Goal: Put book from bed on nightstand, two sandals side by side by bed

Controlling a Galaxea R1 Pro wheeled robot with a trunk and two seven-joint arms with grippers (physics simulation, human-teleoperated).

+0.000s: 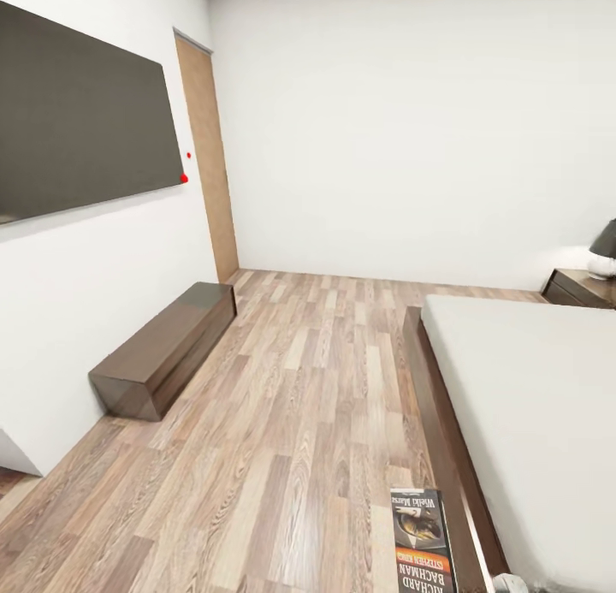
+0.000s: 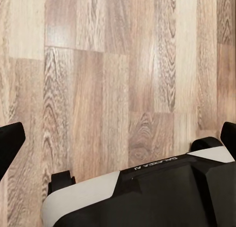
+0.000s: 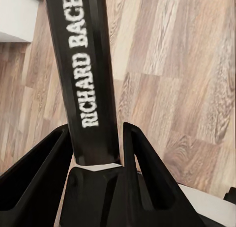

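Up close, the right wrist view shows the right hand (image 3: 98,153) pinching the book (image 3: 88,74) by its thin edge, with white letters running along the dark spine. From the head view, the book (image 1: 422,542) shows its cover with an orange band, held above the wood floor (image 1: 282,422) just beside the bed (image 1: 530,405). A nightstand (image 1: 580,287) stands by the far end of the bed. A long brown bench (image 1: 167,345) sits against the wall under a dark screen (image 1: 81,114). Over bare floor, the left hand (image 2: 118,153) has its fingers spread wide apart.
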